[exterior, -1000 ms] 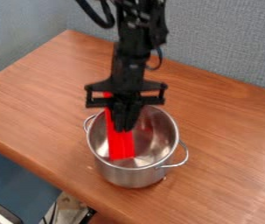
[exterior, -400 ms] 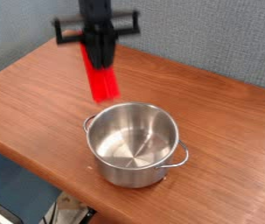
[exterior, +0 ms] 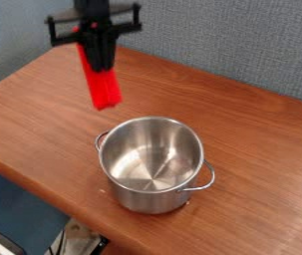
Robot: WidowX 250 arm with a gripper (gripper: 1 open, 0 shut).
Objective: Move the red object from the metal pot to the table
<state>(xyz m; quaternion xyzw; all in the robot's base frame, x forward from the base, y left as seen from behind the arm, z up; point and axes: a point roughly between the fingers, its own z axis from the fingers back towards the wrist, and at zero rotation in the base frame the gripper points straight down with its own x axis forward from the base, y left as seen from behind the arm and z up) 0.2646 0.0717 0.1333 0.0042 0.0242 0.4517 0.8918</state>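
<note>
Higher now: one red object (exterior: 103, 85); on the table, one metal pot (exterior: 153, 164).

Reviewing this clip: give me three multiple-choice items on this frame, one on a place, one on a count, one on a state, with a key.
1. Where is the red block?
A. Lying inside the metal pot
B. Hanging in the air from the gripper, up and left of the pot
C. Flat on the table

2. How many loop handles show on the metal pot?
A. None
B. Two
C. Four

3. What is the gripper doing?
A. Shut on the red block
B. Open above the pot
C. Gripping the pot's rim

Key: 1 B, the block dangles clear of the wooden table; 2 B, one handle sits at each side of the rim; 3 A, the fingers clamp the block's top end.
</note>
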